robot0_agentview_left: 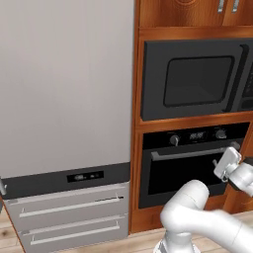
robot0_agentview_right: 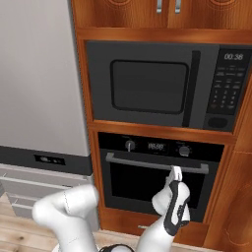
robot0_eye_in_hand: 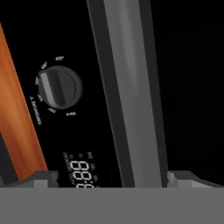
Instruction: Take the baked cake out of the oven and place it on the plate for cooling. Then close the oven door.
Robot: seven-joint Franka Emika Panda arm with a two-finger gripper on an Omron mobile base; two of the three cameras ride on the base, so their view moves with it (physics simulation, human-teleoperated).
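The gripper (robot0_agentview_right: 175, 171) stood with jaws wide apart, right up against the silver bar handle (robot0_agentview_right: 147, 163) of the shut oven door (robot0_agentview_right: 142, 189). The bar's long axis ran level across the door, lying between the two fingertips (robot0_eye_in_hand: 43, 178) in the hand view.

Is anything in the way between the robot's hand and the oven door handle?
Nothing visible is. The gripper is right at the silver handle of the shut oven door, jaws open. In the hand view the handle runs between the fingertips with nothing in front of it.
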